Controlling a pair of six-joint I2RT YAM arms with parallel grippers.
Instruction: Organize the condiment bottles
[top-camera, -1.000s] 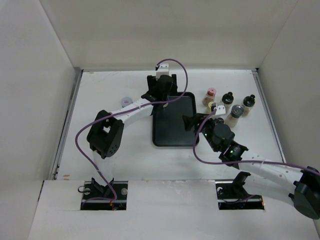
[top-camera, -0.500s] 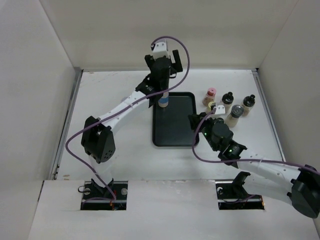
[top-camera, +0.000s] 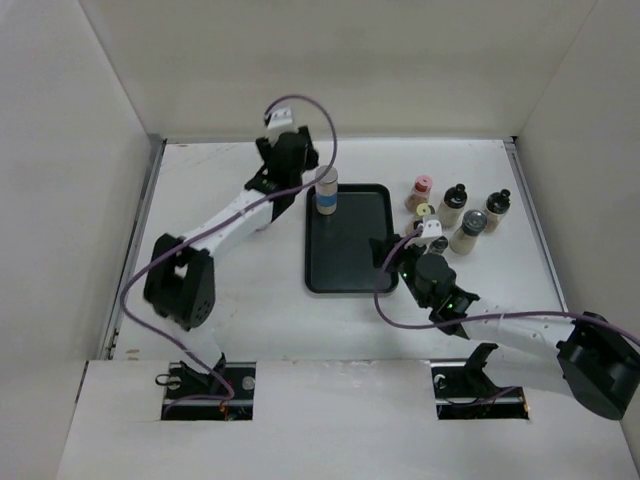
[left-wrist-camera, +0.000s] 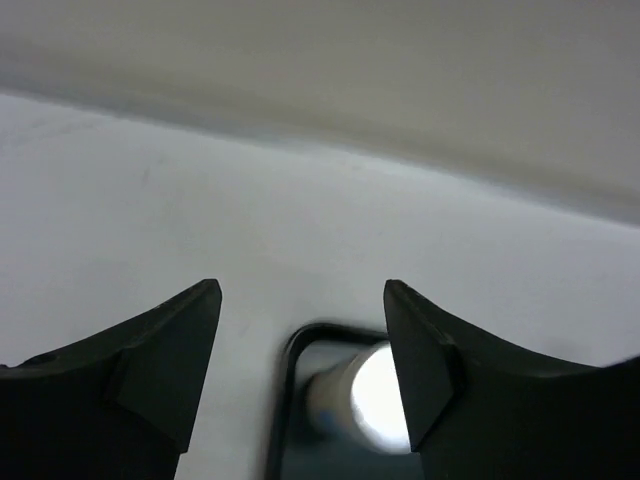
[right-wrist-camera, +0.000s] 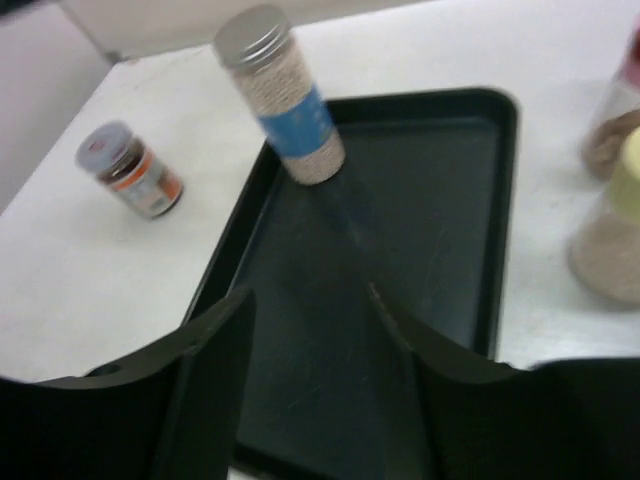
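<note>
A blue-labelled bottle (top-camera: 326, 192) with a silver cap stands upright in the far left corner of the black tray (top-camera: 350, 265). It also shows in the right wrist view (right-wrist-camera: 285, 95) and, blurred, in the left wrist view (left-wrist-camera: 375, 395). My left gripper (top-camera: 288, 163) is open and empty, raised to the left of this bottle, apart from it. My right gripper (top-camera: 385, 250) is open and empty over the tray's right edge. Several bottles stand right of the tray: pink cap (top-camera: 421, 190), yellow cap (top-camera: 424, 213), black cap (top-camera: 455, 200), grey cap (top-camera: 470, 228), black cap (top-camera: 495, 208).
A small jar (right-wrist-camera: 130, 183) with brown contents and an orange label stands on the table left of the tray; the left arm hides it in the top view. White walls enclose the table on the left, far and right sides.
My left gripper let go of the blue-labelled bottle in the tray's far left corner, then rose and moved left, away from it. My right gripper lowered slightly.
</note>
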